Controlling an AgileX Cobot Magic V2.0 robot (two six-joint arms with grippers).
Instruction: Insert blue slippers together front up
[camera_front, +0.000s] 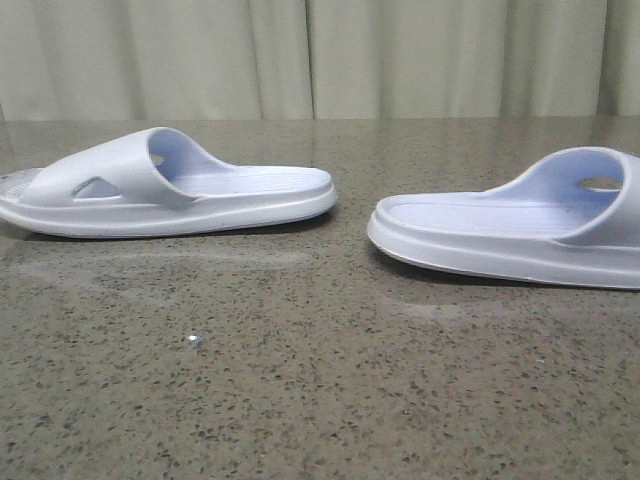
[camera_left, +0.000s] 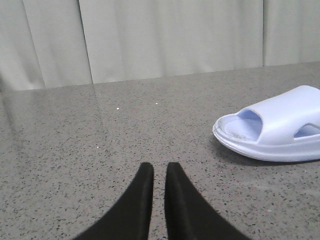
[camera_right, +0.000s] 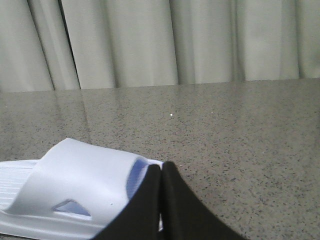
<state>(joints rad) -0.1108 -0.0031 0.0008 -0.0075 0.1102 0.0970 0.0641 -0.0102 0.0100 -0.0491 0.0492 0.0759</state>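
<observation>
Slippers: I see two pale blue slippers flat on the speckled table (camera_front: 300, 400), soles down, heels facing each other, well apart.
Left slipper (camera_front: 165, 190): toward my left side.
Right slipper (camera_front: 520, 225): toward my right, partly cut off by the frame.
Left gripper (camera_left: 159, 172): fingers almost together, a thin gap, holding nothing.
Right gripper (camera_right: 161, 172): fingers pressed together, empty, just in front of a slipper strap.
Progress: I judge nothing started; grasping, standing toe-up and nesting all remain.
</observation>
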